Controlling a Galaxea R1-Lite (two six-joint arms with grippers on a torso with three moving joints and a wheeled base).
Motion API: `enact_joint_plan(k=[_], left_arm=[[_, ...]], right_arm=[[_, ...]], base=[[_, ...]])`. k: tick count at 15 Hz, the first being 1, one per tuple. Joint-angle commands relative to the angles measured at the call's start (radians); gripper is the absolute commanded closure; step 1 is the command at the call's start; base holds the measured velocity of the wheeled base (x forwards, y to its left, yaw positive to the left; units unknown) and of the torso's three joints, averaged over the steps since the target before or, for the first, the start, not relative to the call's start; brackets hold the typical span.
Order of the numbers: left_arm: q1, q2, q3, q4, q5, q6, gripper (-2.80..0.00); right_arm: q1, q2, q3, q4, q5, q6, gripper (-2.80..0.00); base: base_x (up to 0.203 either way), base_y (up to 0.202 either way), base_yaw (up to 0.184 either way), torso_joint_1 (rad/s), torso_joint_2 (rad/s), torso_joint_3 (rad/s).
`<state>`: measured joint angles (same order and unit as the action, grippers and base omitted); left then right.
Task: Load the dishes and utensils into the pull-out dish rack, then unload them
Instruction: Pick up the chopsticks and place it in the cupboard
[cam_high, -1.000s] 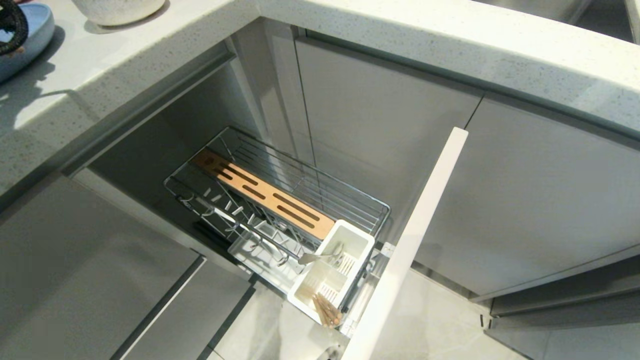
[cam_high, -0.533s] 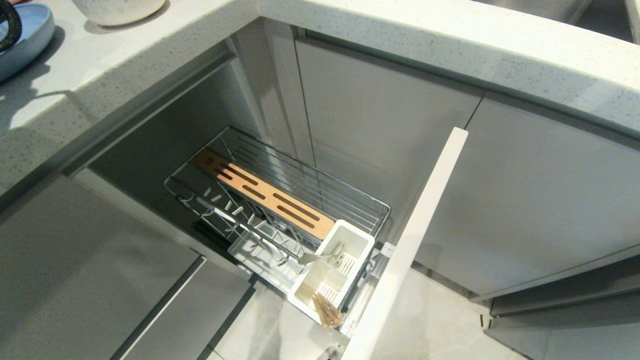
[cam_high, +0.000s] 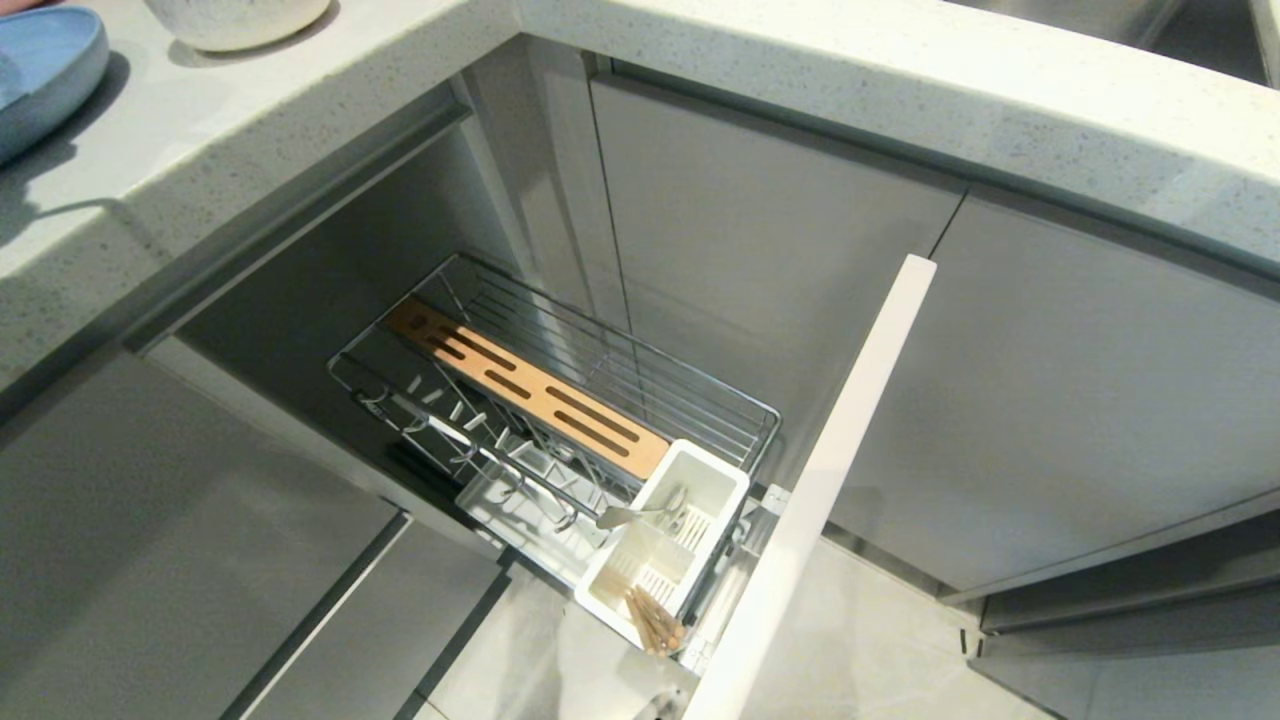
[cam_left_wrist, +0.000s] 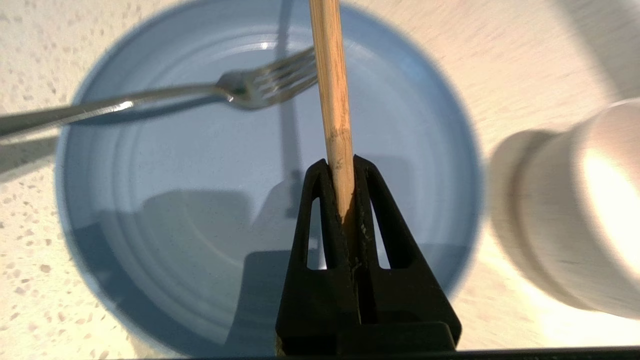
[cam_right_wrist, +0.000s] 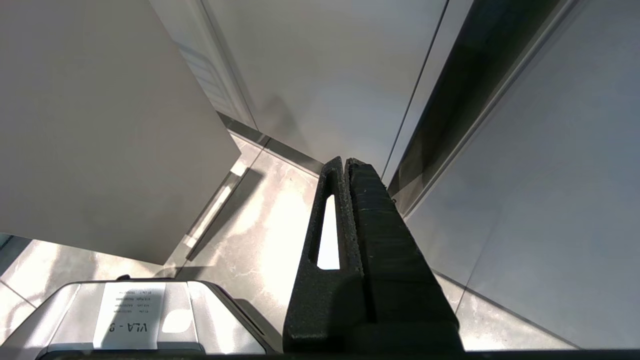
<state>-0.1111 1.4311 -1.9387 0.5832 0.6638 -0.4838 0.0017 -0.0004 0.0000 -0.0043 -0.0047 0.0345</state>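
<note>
Chrome wire pull-out dish rack (cam_high: 600, 370) stands drawn out of the grey cabinet corner, its tall pale front panel (cam_high: 830, 470) swung toward the tiled floor, leaving a narrow gap beside the closed grey doors. A slotted wooden strip (cam_high: 530, 390) runs along it. Its white plastic utensil cup (cam_high: 665, 545) holds light-wood sticks (cam_high: 655, 620) in the nearer compartment and a silver metal piece (cam_high: 640, 515) leaning from the farther one.

On the speckled countertop (cam_high: 900, 90), the round light-blue plate (cam_left_wrist: 200, 200) carries a silver fork (cam_left_wrist: 150, 97); a small white bowl (cam_left_wrist: 575, 210) sits just beside it. Over the plate, the left gripper (cam_left_wrist: 340, 165) pinches one light-wood chopstick (cam_left_wrist: 332, 90).

The right gripper (cam_right_wrist: 345, 165), fingers pressed together, hangs near the floor above a grey housing whose inverted label (cam_right_wrist: 127, 312) reads "VLA - 9".
</note>
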Motion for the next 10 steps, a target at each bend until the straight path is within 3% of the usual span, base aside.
enact_joint_plan(k=[1, 4, 6, 10], left_arm=[[-0.003, -0.062, 0.001, -0.014, -0.02, -0.006, 0.0], [-0.043, -0.102, 0.001, -0.018, -0.065, -0.021, 0.0], [-0.127, -0.129, 0.002, -0.019, -0.11, -0.062, 0.0], [-0.25, -0.174, 0.031, -0.012, -0.192, -0.077, 0.0]], right_arm=[[0.001, -0.004, 0.002, 0.0, 0.0, 0.0, 0.0], [0.001, -0.004, 0.002, 0.0, 0.0, -0.001, 0.0], [0.001, -0.004, 0.002, 0.0, 0.0, -0.001, 0.0], [0.001, -0.004, 0.002, 0.0, 0.0, 0.001, 0.0]], base=[[0.0, 0.0, 0.0, 0.0, 0.0, 0.0], [0.0, 0.0, 0.0, 0.0, 0.0, 0.0], [0.0, 0.0, 0.0, 0.0, 0.0, 0.0], [0.0, 0.0, 0.0, 0.0, 0.0, 0.0]])
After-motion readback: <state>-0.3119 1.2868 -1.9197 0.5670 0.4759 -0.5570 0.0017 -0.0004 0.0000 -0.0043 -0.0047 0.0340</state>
